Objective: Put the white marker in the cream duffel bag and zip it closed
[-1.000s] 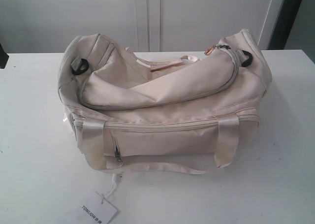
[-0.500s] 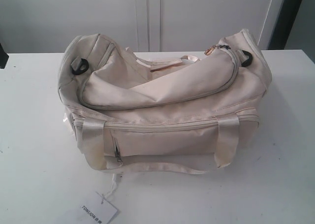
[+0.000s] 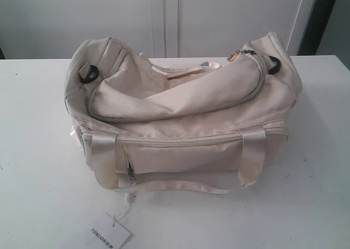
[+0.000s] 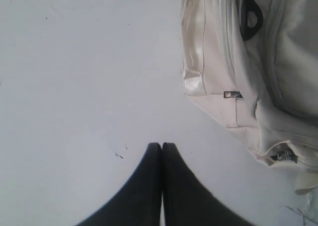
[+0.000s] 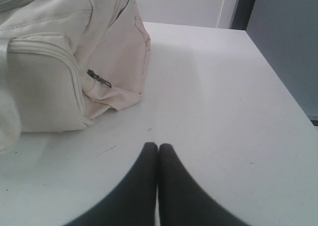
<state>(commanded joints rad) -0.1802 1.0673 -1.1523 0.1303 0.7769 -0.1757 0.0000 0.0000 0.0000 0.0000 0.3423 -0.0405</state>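
Note:
The cream duffel bag [image 3: 180, 117] lies in the middle of the white table, its curved top zipper shut with the pull [image 3: 236, 54] at the right end. No white marker shows in any view. Neither arm appears in the exterior view. In the left wrist view my left gripper [image 4: 162, 145] is shut and empty over bare table, apart from the bag's end [image 4: 233, 77]. In the right wrist view my right gripper [image 5: 158, 146] is likewise shut on nothing, a short way from the bag's other end [image 5: 74, 72].
A white paper tag [image 3: 109, 235] with printed text lies on a cord at the table's front edge. The table's right edge [image 5: 285, 87] runs near the right gripper. A pale cabinet wall [image 3: 164, 19] stands behind the table.
A dark shape at the far left edge of the exterior view has slipped out of sight. The bag and tag have not moved.

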